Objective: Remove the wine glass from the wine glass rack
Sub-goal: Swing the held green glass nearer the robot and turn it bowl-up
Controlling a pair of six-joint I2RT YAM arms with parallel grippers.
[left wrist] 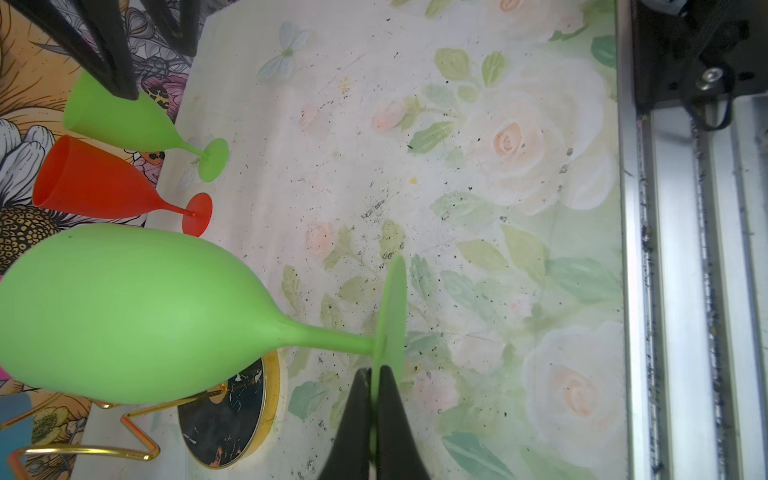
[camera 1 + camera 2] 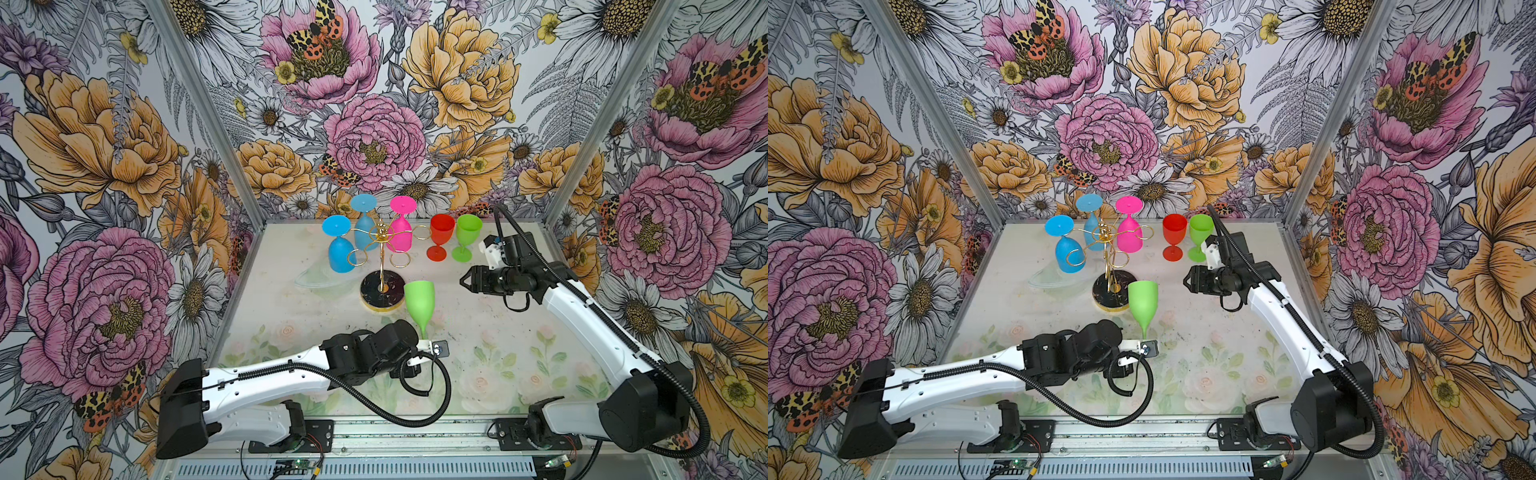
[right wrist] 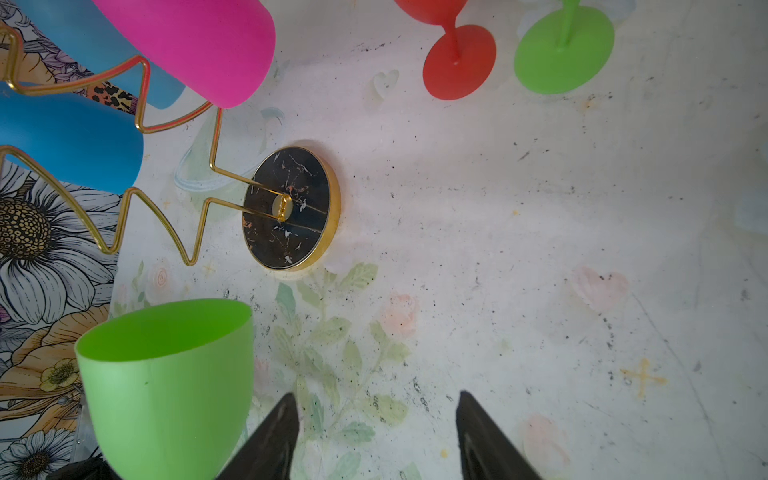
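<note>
Left gripper point(image 1: 374, 370) clamped on the foot rim of the lime-green plastic wine glass point(image 2: 419, 300), which is already clear of the thin gold wire wine glass rack point(image 2: 380, 240).

On the pale flower-printed table point(image 2: 519, 332) the rack stands toward the back, with two blue plastic glasses point(image 2: 341, 257) and a pink plastic glass point(image 2: 400, 237) hanging bowl-down from its loops. The green glass is just right of the rack's round black marbled base point(image 2: 382, 291) and apart from it, its long axis upright and bowl up. The right gripper point(image 2: 464, 279), jaws apart and empty, hovers further right, so I judge that setting the glass down falls to the left gripper. Only the left wrist view shows the pinch; in both top views the wrist hides it. The foot does not touch the table.
</note>
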